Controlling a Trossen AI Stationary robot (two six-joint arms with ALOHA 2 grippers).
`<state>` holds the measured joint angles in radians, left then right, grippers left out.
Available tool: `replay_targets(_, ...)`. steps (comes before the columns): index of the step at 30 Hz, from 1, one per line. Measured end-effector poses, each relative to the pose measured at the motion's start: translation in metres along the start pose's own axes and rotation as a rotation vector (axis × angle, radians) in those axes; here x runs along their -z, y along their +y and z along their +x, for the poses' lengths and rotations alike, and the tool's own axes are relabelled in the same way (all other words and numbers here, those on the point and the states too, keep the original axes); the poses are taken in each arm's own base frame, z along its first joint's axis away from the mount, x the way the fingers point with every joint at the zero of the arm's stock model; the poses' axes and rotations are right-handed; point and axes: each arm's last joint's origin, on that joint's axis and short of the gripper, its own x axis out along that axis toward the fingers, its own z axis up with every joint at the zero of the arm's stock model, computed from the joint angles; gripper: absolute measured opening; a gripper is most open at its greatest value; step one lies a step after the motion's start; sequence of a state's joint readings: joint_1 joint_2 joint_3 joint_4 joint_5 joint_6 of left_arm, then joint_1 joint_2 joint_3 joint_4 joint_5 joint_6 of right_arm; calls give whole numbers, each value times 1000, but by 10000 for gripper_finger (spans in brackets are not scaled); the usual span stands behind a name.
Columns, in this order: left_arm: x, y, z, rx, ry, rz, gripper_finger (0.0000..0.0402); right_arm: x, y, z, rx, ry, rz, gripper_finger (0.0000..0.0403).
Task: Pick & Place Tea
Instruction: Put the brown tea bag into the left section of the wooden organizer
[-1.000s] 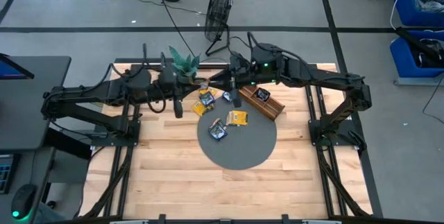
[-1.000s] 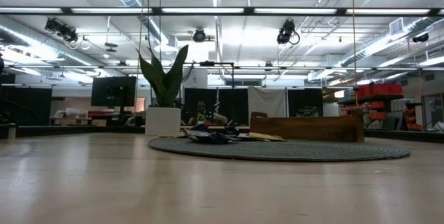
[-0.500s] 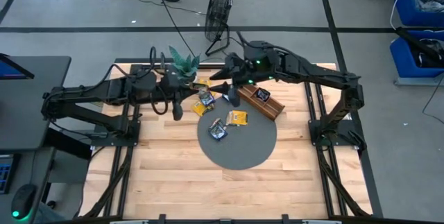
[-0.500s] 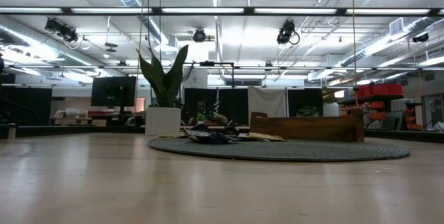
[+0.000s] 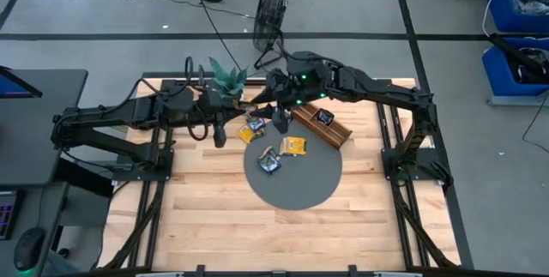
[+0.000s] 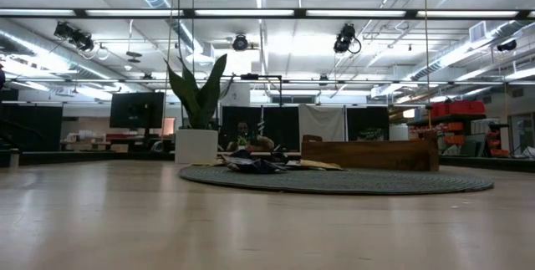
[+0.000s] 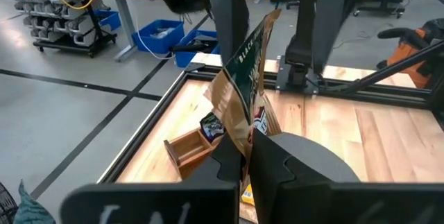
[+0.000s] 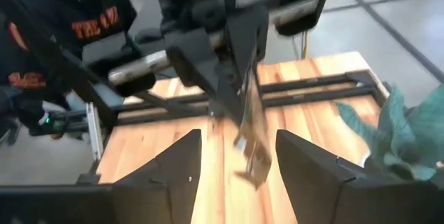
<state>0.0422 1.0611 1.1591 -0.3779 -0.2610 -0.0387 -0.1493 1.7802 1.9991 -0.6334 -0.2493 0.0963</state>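
My left gripper [image 7: 248, 144] is over the round grey mat's far left side [image 5: 220, 133] and is shut on a brown and green tea packet [image 7: 243, 78]. My right gripper [image 8: 239, 151] is open and faces that packet [image 8: 250, 127] from the right, a short way off [image 5: 278, 123]. Several yellow and dark packets [image 5: 294, 146] lie flat on the mat [image 5: 296, 187]; in the low view they show as a low pile [image 6: 251, 165]. Neither gripper shows in the low view. My left gripper pinches the packet by its end nearest the fingers [image 7: 244, 132], between the two fingers [image 7: 225, 158]. The fingers slant down from the table's left. The packet sticks out past the fingertips, on edge and a little crumpled, lifted clear of the table.
A long brown wooden tray [image 5: 322, 123] lies at the mat's far right edge, under my right arm. A potted green plant [image 5: 227, 78] stands at the far edge beside my left arm. A fan [image 5: 270, 7] stands beyond the table. A person in a dark top [image 8: 62, 23] is behind the table.
My right gripper has turned, sunk slightly and opened wider beside my left gripper and the packet it holds. My left arm has mostly stayed in place. The packets on the mat have stayed in place.
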Motion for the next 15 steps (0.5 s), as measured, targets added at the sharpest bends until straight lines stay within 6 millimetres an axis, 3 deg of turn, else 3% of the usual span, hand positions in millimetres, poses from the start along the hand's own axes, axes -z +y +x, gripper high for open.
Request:
replay_targets(8, 5, 0, 0, 20, 46, 13, 12, -14, -3, -18, 16, 9, 2, 191)
replay_targets(15, 5, 0, 0, 20, 50, 14, 13, -15, -8, -11, 10, 106, 20, 191)
